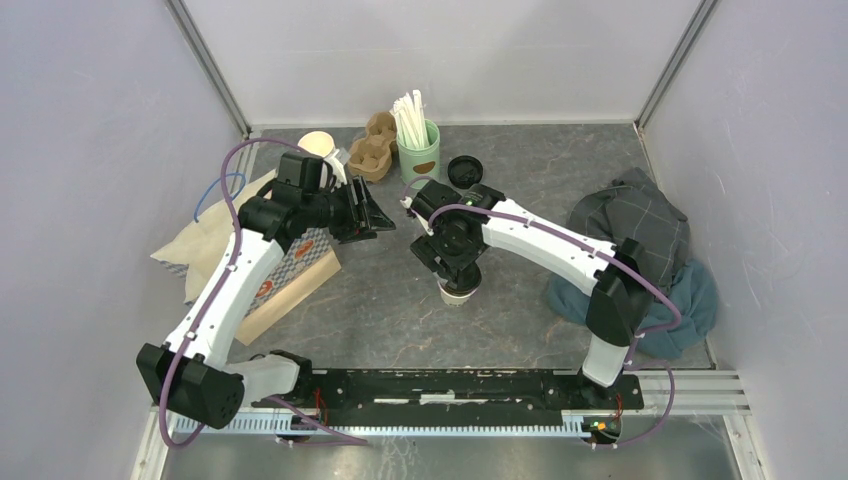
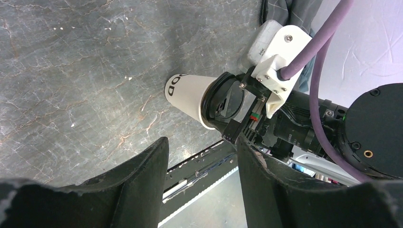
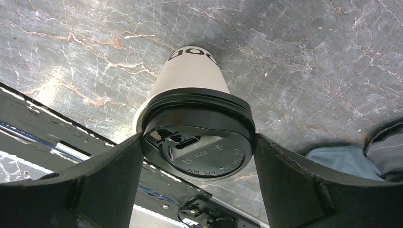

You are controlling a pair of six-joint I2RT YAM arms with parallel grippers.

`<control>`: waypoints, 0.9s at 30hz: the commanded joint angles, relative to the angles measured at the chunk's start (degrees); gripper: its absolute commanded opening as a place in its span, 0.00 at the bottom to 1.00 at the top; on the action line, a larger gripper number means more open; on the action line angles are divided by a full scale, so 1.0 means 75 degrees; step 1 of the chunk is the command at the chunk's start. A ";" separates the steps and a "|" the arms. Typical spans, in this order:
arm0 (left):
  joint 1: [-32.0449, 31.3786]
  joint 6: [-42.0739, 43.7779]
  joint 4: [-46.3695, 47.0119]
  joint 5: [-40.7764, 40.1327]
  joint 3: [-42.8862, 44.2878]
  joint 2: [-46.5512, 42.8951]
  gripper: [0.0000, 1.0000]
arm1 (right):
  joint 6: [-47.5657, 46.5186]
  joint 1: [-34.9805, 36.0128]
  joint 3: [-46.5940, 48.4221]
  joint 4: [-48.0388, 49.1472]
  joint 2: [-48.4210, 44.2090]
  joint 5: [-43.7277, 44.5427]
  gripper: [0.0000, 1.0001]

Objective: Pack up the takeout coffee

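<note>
The takeout coffee [image 1: 460,291], a white paper cup with dark print and a black lid, stands upright near the table's middle. My right gripper [image 1: 456,258] is above it, open around the lid rim. In the right wrist view the fingers [image 3: 119,171] are at both sides of the lid [image 3: 199,142], with the gripper [image 3: 198,145] centred on it. I cannot tell if the cup base touches the table. My left gripper [image 1: 376,215] hovers open and empty to the left of the cup. In the left wrist view the gripper [image 2: 202,142] points toward the cup [image 2: 190,95].
A brown paper bag [image 1: 295,280] lies under the left arm, on a beige cloth [image 1: 200,245]. At the back are stacked white cups [image 1: 318,146], a cardboard cup carrier [image 1: 370,148], a green cup of straws [image 1: 418,145] and a loose black lid [image 1: 463,170]. Crumpled cloth [image 1: 640,240] fills the right side.
</note>
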 commanded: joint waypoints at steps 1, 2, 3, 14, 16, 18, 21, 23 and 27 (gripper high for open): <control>-0.0044 0.0311 0.0052 0.0079 0.0294 0.0000 0.62 | -0.0104 0.0026 0.0022 0.0171 0.0011 0.0053 0.87; -0.0041 0.0311 0.0054 0.0084 0.0294 0.0000 0.62 | -0.0104 0.0023 0.0053 0.0179 0.0026 0.0014 0.87; -0.0042 0.0311 0.0059 0.0081 0.0295 0.0000 0.62 | -0.0101 0.0026 0.0089 0.0171 0.0038 0.0003 0.87; -0.0043 0.0334 0.0056 0.0132 0.0295 0.0059 0.62 | -0.0099 0.0023 0.0175 0.0129 -0.0044 -0.0127 0.91; -0.0042 0.0334 0.0061 0.0152 0.0295 0.0070 0.62 | -0.0103 0.0032 0.0147 0.0135 -0.0055 -0.0138 0.92; -0.0043 0.0337 0.0061 0.0155 0.0286 0.0068 0.62 | -0.0111 0.0026 0.0174 0.0124 -0.0067 -0.0138 0.92; -0.0041 0.0334 0.0053 0.0161 0.0283 0.0064 0.62 | -0.0109 0.0025 0.0288 0.0100 -0.0091 -0.0160 0.93; -0.0042 0.0334 0.0062 0.0175 0.0283 0.0082 0.62 | -0.0100 0.0027 0.0341 0.0104 -0.0101 -0.0206 0.93; -0.0043 0.0325 0.0091 0.0218 0.0273 0.0083 0.62 | -0.0081 0.0021 0.0315 0.0152 -0.0165 -0.0318 0.95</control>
